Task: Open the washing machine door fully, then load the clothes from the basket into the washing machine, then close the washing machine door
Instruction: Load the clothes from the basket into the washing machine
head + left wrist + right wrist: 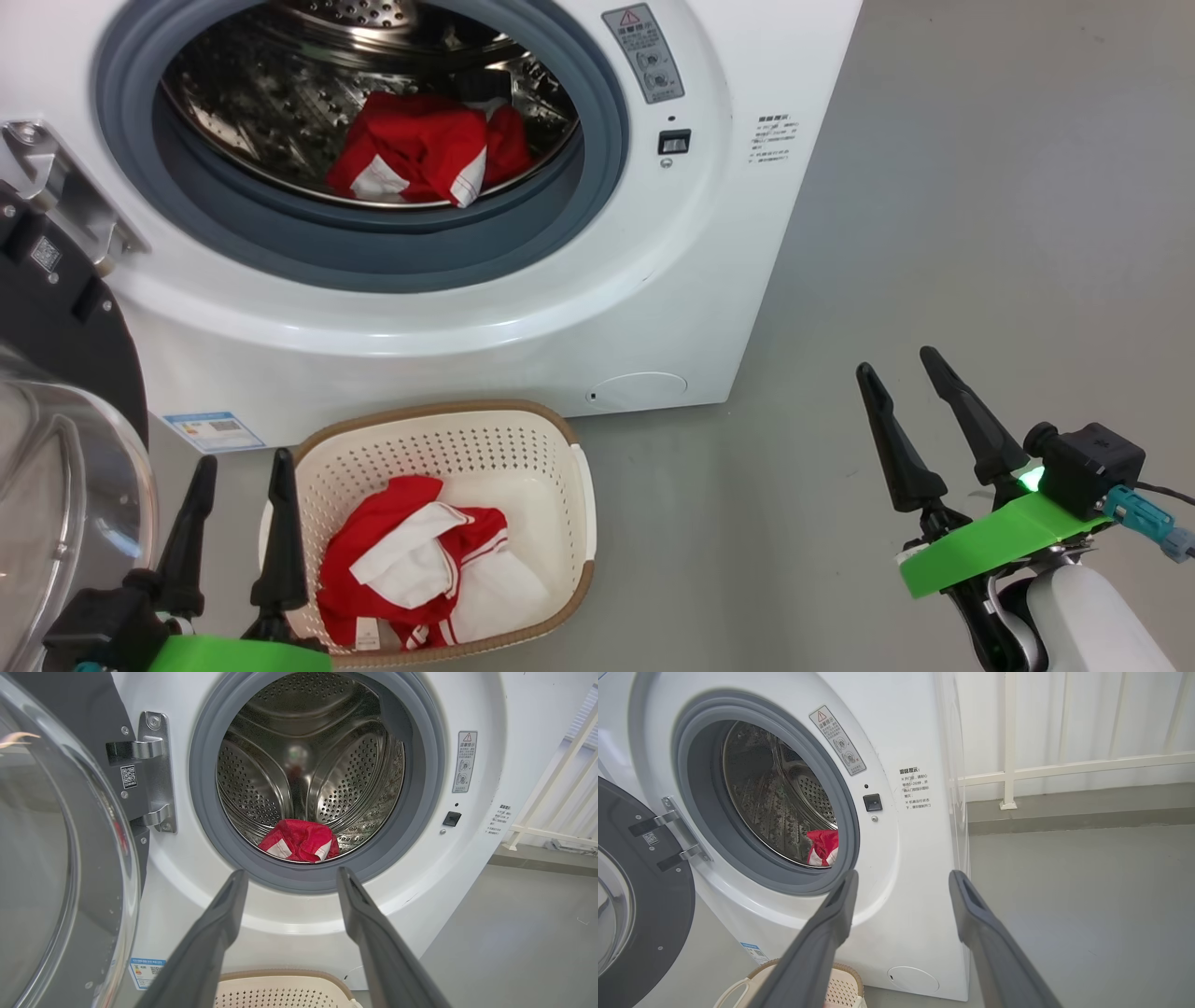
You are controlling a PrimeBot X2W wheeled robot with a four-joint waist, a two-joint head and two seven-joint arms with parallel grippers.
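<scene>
The white washing machine [523, 308] stands with its door [56, 392] swung wide to the left, glass bowl facing out. One red-and-white garment [420, 154] lies in the steel drum [308, 765]. More red-and-white clothes [420, 569] lie in the cream basket [579, 485] on the floor in front of the machine. My left gripper [241, 471] is open and empty, just left of the basket's rim. My right gripper [901, 364] is open and empty over the floor, well right of the basket. In the left wrist view my left gripper [292, 877] points at the drum opening.
Grey floor [980, 233] stretches to the right of the machine. A white railing [1064, 767] runs along the wall behind. The door's metal hinge [154, 772] sits at the machine's left. A round filter cap [639, 389] is low on the front panel.
</scene>
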